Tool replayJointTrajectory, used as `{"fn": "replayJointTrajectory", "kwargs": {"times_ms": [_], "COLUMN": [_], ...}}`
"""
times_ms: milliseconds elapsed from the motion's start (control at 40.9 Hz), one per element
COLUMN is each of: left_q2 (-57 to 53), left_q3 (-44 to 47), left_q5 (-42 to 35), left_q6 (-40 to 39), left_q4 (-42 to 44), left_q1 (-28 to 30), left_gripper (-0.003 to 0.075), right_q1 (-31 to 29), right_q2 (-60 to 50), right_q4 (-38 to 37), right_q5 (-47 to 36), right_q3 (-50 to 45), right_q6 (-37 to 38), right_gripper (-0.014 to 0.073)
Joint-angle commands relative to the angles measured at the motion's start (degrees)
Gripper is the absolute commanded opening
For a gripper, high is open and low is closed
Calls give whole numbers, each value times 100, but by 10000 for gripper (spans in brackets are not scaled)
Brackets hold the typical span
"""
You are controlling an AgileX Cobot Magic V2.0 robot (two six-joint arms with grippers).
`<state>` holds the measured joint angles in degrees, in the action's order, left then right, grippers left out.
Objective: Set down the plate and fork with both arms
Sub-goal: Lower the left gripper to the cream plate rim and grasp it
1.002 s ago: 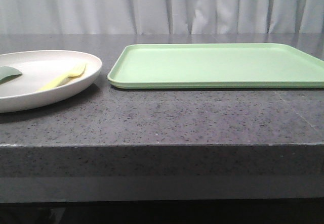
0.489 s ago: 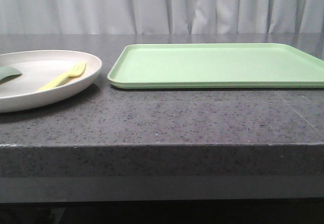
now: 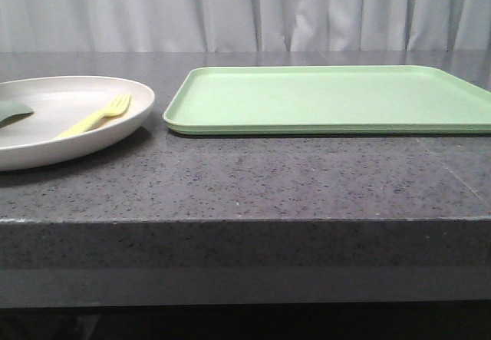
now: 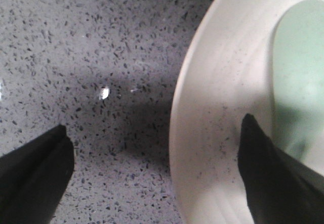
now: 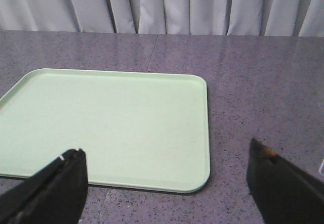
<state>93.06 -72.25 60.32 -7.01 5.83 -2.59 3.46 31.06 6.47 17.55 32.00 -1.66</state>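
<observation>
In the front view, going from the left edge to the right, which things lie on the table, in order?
Grey-green piece → fork, both in the plate → light-green tray.

one plate (image 3: 46, 136), one fork (image 3: 96, 117), one green tray (image 3: 330, 98), one grey-green piece (image 3: 14, 111)

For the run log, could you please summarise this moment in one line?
left gripper: open, straddling plate rim | right gripper: open, facing tray | fork: on plate
</observation>
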Motion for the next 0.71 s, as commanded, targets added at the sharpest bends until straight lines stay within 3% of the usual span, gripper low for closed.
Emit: {"fn": "replayJointTrajectory", "kwargs": {"times_ms": [0,196,293,685], "left_q2": [-143,-143,-143,-143], "left_q3": [-154,-154,-154,-154], "left_q5": [-101,-101,-101,-157], "left_q6": [-75,-75,-75,-75], "left_q4": [16,8,-6,-268], "left_q1": [10,10,10,10], "left_gripper": [629,627,574,-7], "right_q1": [8,8,8,8], "right_q2": [32,32,32,32], "right_q4": [-34,-34,-34,-34], "right_q5": [-438,-438,-438,-438], "right_q3": [208,208,208,208], "right_q6": [-22,-22,-22,-22], "right_gripper": [654,654,654,654]}}
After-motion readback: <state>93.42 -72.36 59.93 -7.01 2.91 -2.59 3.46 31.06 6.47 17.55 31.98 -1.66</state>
